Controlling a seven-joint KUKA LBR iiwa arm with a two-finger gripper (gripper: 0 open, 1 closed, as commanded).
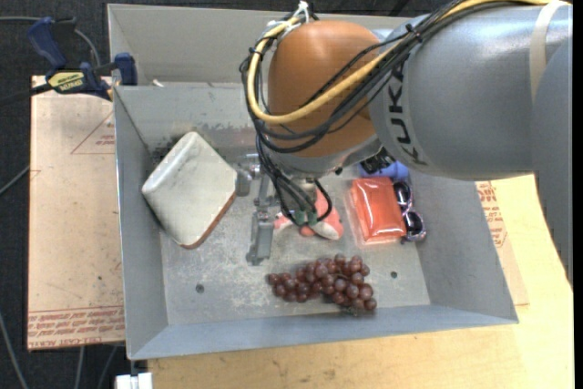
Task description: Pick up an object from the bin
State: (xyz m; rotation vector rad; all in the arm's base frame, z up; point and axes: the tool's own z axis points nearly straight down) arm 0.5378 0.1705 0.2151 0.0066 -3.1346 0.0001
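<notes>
My gripper [259,252] hangs low in the middle of the bin, its grey tip close to the bare floor. Just to its right lies a small pink and white thing [321,227], partly hidden by the wrist's cables. Below and to the right of the tip rests a bunch of dark purple grapes [325,281]. A white rectangular pad with a brown edge [189,187] leans to the gripper's left. The gripper touches none of these that I can see, and nothing shows in its grasp.
An orange-red packet [375,209] lies to the right, with a dark sunglasses-like thing [407,212] beside it and a blue thing [383,167] behind it. The arm's orange cover hides the bin's back middle.
</notes>
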